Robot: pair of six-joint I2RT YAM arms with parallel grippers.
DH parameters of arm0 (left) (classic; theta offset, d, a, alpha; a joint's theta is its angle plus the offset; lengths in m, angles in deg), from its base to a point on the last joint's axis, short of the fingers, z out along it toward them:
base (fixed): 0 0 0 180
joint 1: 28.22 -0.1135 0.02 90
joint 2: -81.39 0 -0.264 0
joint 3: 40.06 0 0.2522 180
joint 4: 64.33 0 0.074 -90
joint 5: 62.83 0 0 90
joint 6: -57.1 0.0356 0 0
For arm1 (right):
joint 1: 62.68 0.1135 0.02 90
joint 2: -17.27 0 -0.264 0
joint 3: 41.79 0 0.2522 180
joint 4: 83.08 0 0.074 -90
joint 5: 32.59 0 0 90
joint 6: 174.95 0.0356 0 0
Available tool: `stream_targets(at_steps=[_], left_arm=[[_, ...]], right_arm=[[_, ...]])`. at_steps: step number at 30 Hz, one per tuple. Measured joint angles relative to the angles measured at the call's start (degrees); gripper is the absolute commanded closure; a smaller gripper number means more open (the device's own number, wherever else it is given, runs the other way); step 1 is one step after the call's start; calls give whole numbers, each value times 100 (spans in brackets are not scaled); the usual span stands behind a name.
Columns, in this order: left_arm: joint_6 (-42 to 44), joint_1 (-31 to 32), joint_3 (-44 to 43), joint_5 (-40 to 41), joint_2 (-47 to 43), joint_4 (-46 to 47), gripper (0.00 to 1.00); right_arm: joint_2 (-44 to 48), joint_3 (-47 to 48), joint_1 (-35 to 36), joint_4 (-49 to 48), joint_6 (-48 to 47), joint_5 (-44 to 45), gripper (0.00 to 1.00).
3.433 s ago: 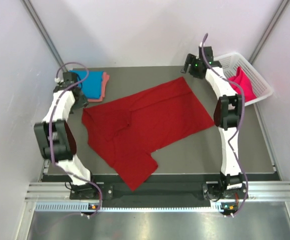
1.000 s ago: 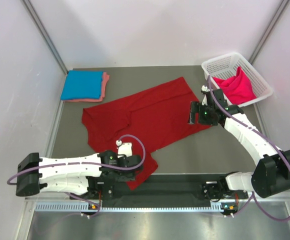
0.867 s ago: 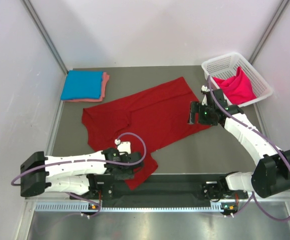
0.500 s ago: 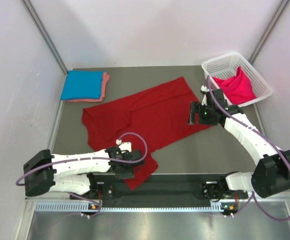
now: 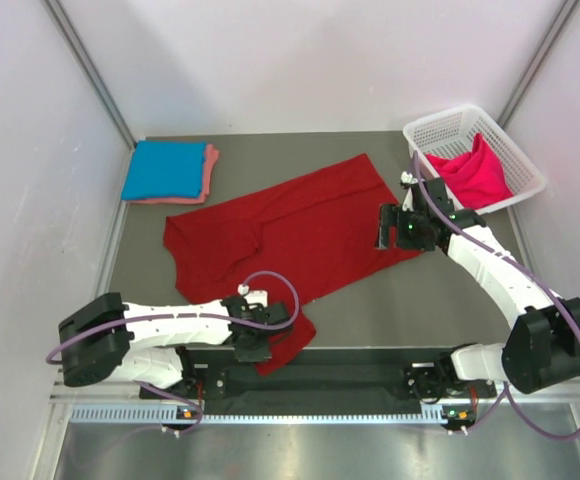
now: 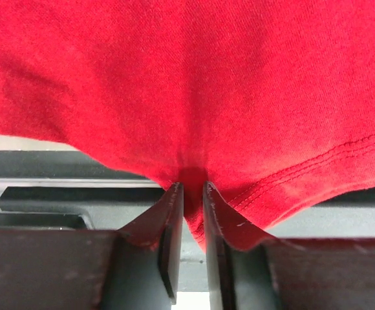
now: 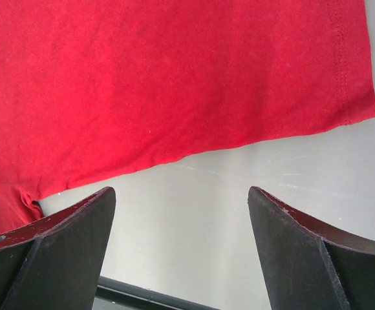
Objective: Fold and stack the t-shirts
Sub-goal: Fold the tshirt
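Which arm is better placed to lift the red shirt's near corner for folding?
Left. The left hand pinches the dark red shirt at its near hem; the right hand hovers open by the shirt's right edge, holding nothing.

A lab test cell — white panel walls [image 5: 320, 60], aluminium rail [image 5: 545, 383].

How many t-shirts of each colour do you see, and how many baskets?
Dark red t-shirt: 1
Bright blue t-shirt: 1
Salmon pink t-shirt: 1
Hot pink t-shirt: 1
White basket: 1
Total: 5
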Motion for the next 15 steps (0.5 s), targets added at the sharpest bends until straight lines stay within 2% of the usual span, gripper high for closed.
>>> stream_targets(at_steps=[2,4,8,9,12,15], left_arm=[[2,-2,63,0,11,96,81],[-4,-7,131,0,22,199,89],[2,-17,168,11,20,267,95],[11,-15,149,22,20,229,99],[127,-13,-129,46,48,-101,100],[319,-9,-656,162,168,-452,100]], right_arm=[[0,0,-11,-9,-2,2,16],[0,-4,-31,-26,-4,2,16],[0,-7,-66,-35,-9,4,16],[0,-7,-76,-35,-9,4,16],[0,-9,-114,-35,-7,26,19],[-11,-9,-195,-28,20,125,26]])
